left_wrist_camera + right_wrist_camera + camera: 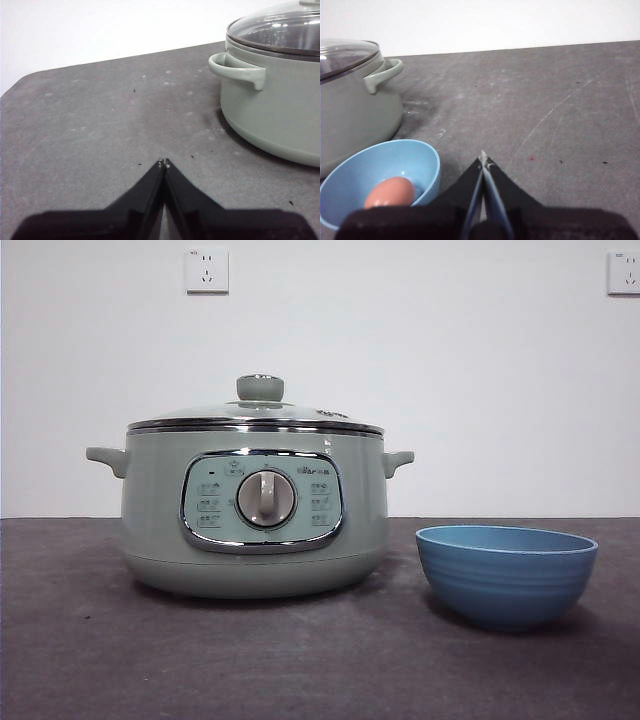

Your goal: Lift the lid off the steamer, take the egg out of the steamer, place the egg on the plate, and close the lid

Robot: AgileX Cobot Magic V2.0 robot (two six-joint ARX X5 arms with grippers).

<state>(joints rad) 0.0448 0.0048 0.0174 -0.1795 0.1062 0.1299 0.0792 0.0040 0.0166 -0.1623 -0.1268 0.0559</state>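
Egg [390,192], a pale brown oval one, lies inside the round blue ridged bowl that serves as the plate [506,575], seen only in the right wrist view; its long axis lies flat along the bowl's bottom, running crosswise to the gripper's line of sight, though which end is blunter cannot be told. That bowl stands on the dark grey table [300,660] just beside the large round sage-green steamer [255,510], apart from it, on the side of one small handle. The steamer sits upright with its chrome-framed control panel and silver dial facing the front camera. Its domed clear glass lid [258,412] with chrome rim rests level on the steamer, green knob pointing straight up.

The right gripper [483,159] hangs over bare table beside the bowl, jaws pressed together, touching nothing. The left gripper [163,162] hangs over the table on the steamer's opposite side, near the other handle, jaws likewise pressed together and holding nothing.

Two white wall sockets [207,270] sit on the wall behind the steamer.
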